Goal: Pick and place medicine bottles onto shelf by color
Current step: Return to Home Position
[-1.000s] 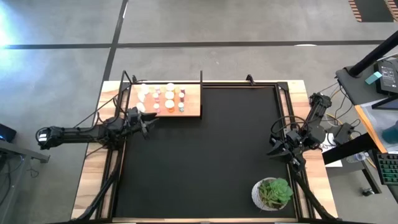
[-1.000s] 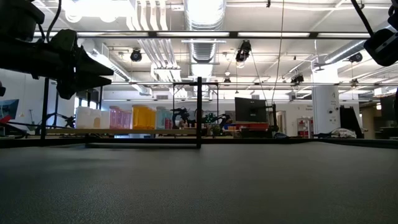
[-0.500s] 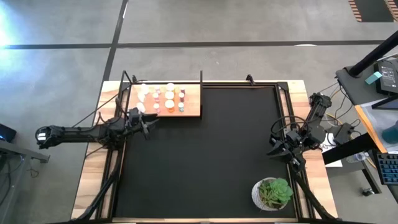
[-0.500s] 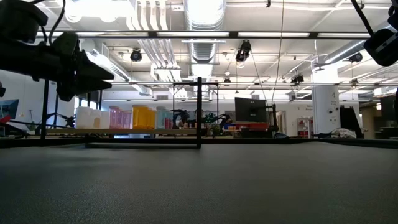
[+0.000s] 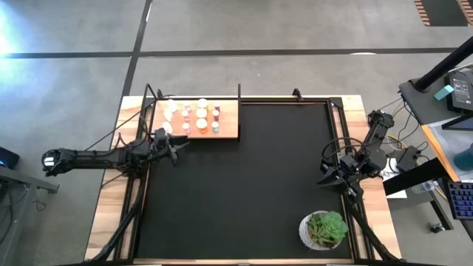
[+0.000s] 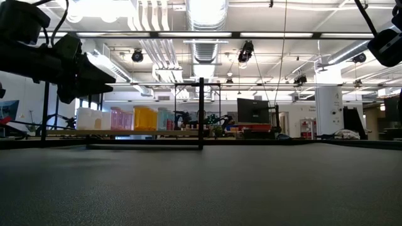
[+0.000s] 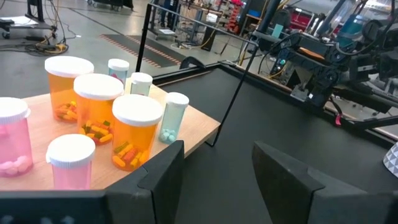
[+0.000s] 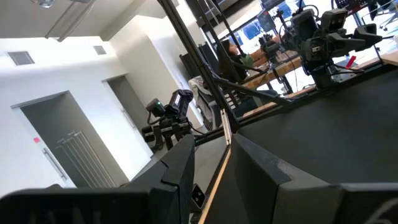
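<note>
The light-wood shelf [image 5: 228,130] stands at the black mat's far left corner, with several medicine bottles [image 5: 198,117] upright on it. The left wrist view shows orange bottles [image 7: 93,106], pink ones [image 7: 12,149] and three small pale ones [image 7: 175,116], all white-capped. My left gripper [image 5: 177,145] hovers open just off the shelf's near left corner, nothing between its fingers [image 7: 163,171]. My right gripper [image 5: 326,177] waits partly open at the mat's right edge, holding nothing.
A green plant in a white pot [image 5: 324,229] stands at the mat's near right corner. Thin black posts [image 6: 201,113] rise from the shelf's corners. The black mat [image 5: 236,192] between the arms is bare.
</note>
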